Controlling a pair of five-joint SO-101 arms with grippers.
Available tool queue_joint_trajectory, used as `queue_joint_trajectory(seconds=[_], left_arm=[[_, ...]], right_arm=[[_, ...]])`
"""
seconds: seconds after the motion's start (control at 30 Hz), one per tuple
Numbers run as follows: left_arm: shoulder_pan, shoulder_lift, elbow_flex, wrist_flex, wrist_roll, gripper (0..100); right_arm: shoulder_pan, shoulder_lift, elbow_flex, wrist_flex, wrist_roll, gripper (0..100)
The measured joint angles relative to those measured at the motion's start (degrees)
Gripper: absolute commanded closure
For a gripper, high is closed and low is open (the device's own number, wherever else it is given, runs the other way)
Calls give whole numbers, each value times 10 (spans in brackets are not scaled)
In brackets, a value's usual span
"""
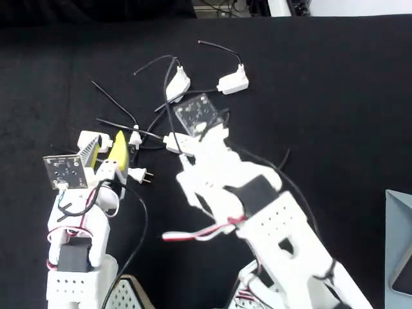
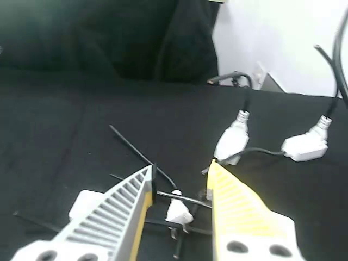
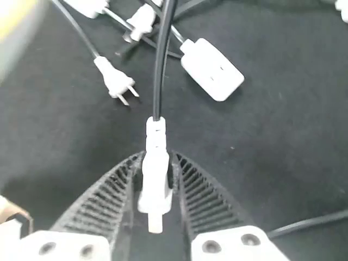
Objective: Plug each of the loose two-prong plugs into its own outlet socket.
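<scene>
- Black cloth covers the tabletop (image 1: 335,96), and over in the left wrist view a white wall (image 2: 283,38) rises behind it.
- Left gripper (image 2: 180,168), one finger grey and one yellow, stands spread apart over a small white plug (image 2: 178,212) on a black cord.
- A loose two-prong plug (image 1: 140,174) lies just beside that arm, prongs pointing right.
- Right gripper (image 3: 157,157) is clamped on a white held plug (image 3: 155,179), its black cord running out ahead.
- Farther back lie a near socket (image 1: 178,84) and a far socket (image 1: 233,82), both white, among tangled cords.
</scene>
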Motion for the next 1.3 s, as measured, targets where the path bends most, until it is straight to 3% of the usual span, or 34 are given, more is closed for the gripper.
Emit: queue_joint_trajectory(seconds=[0.3,0.7,1.1,1.3], left_arm=[[88,0,-13,1,0,830],[204,-3,-164,209,0,830],[237,-3,-166,222,-44,830],[215,-2,-166,229,-49,830]], right_arm=[[-116,-94,19,4,27,987],[-129,-103,19,4,27,987],[-129,-103,70,-11,27,987],[-127,-103,70,-12,27,987]])
